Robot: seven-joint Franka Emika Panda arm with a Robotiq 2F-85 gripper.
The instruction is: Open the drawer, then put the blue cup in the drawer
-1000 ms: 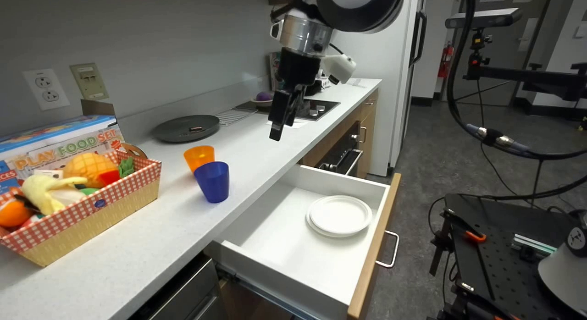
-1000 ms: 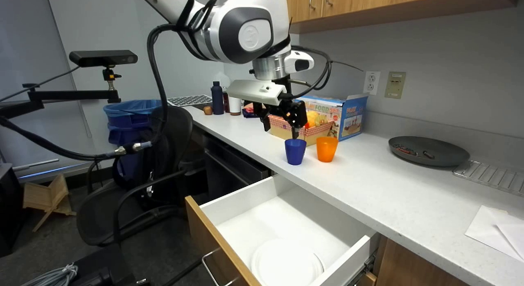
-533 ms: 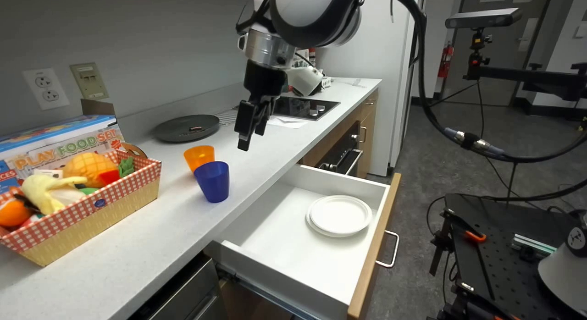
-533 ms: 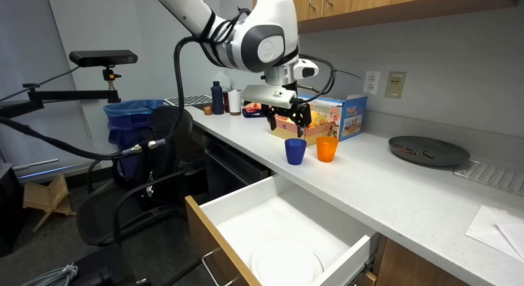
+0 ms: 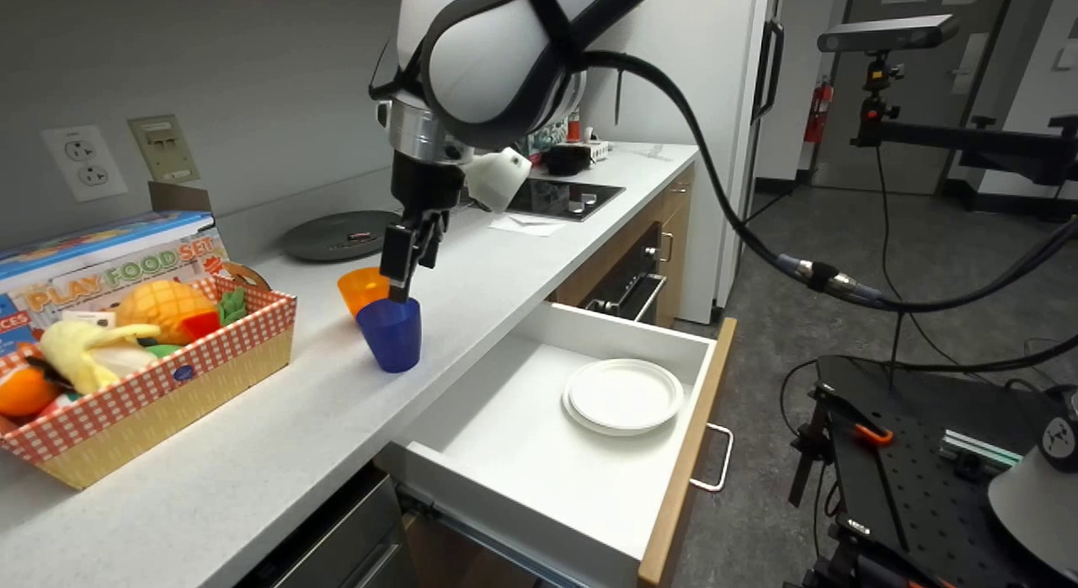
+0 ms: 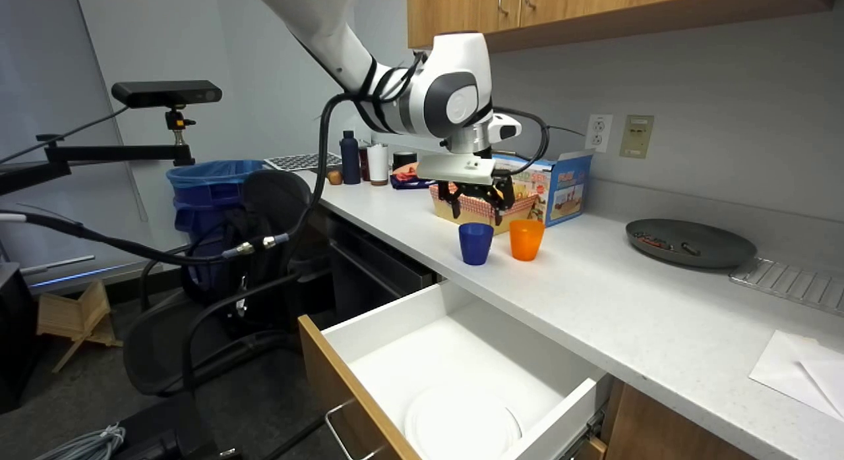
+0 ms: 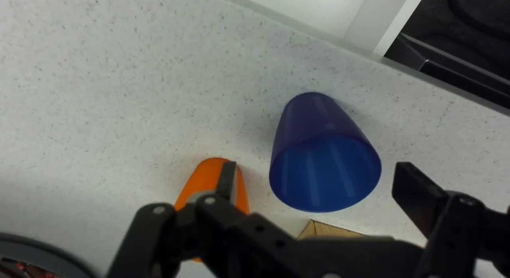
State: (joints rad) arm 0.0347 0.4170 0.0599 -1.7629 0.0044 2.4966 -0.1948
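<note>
Hovering nr blue cup (image 7: 323,154), fingers (image 7: 418,198) apart, drwr (image 5: 522,436) open

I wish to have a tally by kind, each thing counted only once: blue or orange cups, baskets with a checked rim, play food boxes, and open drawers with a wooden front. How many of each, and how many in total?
Cups: 2 (blue cup, orange cup)
Checked-rim basket: 1
Play food box: 1
Open wood-fronted drawer: 1
Total: 5
</note>
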